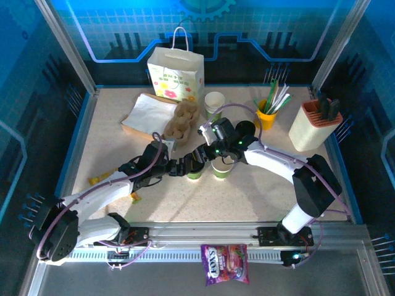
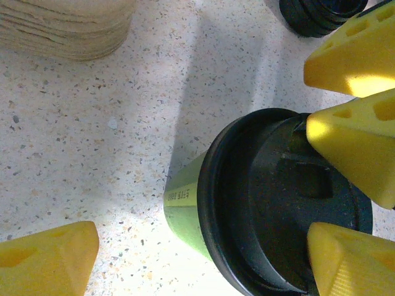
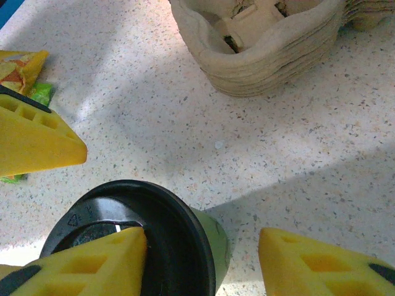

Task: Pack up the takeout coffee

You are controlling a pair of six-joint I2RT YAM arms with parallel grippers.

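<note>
Two green takeout coffee cups stand side by side mid-table. The left one [image 1: 195,172] wears a black lid [image 2: 278,209] [image 3: 123,234]. The right cup [image 1: 223,168] sits under my right arm, its top hard to make out. My left gripper [image 1: 185,168] [image 2: 197,265] is open around the lidded cup, one finger [image 2: 43,259] well clear of its side. My right gripper [image 1: 213,154] [image 3: 200,265] is open above the same cup. One of its fingers [image 3: 80,265] lies over the lid. The other [image 3: 321,265] hangs beside the cup wall.
Behind the cups stand a stack of pulp cup carriers [image 1: 180,120] [image 3: 265,49], the flower-printed paper bag [image 1: 176,74], white cups [image 1: 214,102], black lids [image 1: 245,128] and a yellow cup of straws [image 1: 266,117]. A beige holder [image 1: 315,126] is at the right. A candy bag [image 1: 225,264] lies on the front rail.
</note>
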